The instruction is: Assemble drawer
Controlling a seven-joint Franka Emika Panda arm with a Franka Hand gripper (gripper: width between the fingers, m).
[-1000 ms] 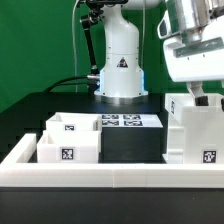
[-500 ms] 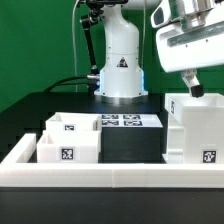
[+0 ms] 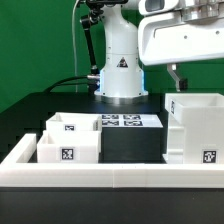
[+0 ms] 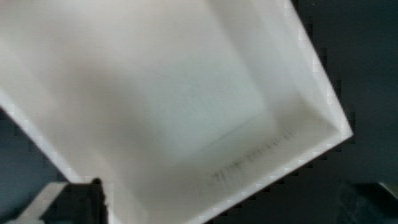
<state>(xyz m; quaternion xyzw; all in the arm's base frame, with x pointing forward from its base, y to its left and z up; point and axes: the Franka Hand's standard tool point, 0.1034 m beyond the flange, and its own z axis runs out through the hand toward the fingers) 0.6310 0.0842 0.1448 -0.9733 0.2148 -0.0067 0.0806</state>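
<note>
Drawer trays (image 3: pixel 68 148), two and open-topped, stand together at the exterior view's left, behind the low white wall (image 3: pixel 110 176). The marker board (image 3: pixel 128 121) lies mid-table. The drawer shell (image 3: pixel 195 130) stands upright at the right. The gripper (image 3: pixel 178 84) hangs above it, its fingers seemingly spread and empty, though the wrist view is blurred.

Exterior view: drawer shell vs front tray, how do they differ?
The drawer shell stands much taller than the front tray. The shell is at the exterior view's right, the tray at its left. The shell's tag sits low near a corner of its front; the tray's tag is centred on its front. Both are white, carry a black-and-white tag and sit behind the low border wall.
</note>
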